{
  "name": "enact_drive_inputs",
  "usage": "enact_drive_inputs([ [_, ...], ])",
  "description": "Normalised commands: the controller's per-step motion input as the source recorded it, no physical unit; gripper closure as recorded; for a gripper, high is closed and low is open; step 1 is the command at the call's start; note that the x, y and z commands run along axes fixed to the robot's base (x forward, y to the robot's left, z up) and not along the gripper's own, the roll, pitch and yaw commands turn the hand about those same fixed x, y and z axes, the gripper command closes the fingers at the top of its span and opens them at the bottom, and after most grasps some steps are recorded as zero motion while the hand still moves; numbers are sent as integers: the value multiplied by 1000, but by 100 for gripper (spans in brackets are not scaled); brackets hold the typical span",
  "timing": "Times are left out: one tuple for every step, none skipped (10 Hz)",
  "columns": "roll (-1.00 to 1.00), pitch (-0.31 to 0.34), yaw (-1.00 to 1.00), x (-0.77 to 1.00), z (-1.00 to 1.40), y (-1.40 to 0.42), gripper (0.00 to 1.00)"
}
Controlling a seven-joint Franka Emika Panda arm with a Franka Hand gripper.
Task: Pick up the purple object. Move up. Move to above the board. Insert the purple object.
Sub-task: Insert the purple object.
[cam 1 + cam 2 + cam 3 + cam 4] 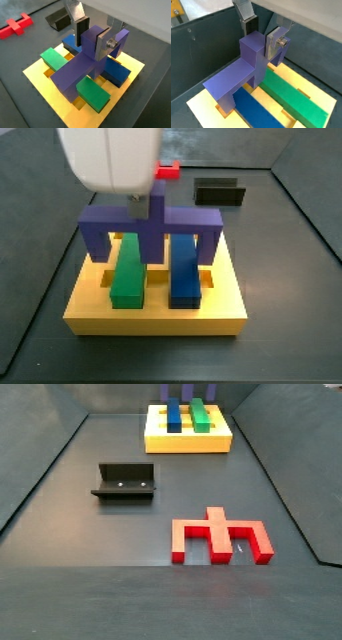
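The thick yellow rectangular board sits in the lower middle of a side view, with a green bar and a blue bar lying in its slots. The matte purple bridge-shaped object is held over both bars, legs down above the board. The tool is clamped on its top knob. The black L-shaped fixture and red notched block lie well apart on the dark floor.
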Motion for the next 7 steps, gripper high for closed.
enact_drive_inputs([
  [-104,0,0,3,-89,0,100],
  [-90,-14,0,0,-109,-3,100],
  [-131,-30,0,0,-146,-80,100],
  [-146,-7,0,183,-143,-23,100],
  [-167,0,0,277,-51,0,100],
  [-159,-6,0,131,-134,0,100],
  [-74,-11,0,0,-131,0,100],
])
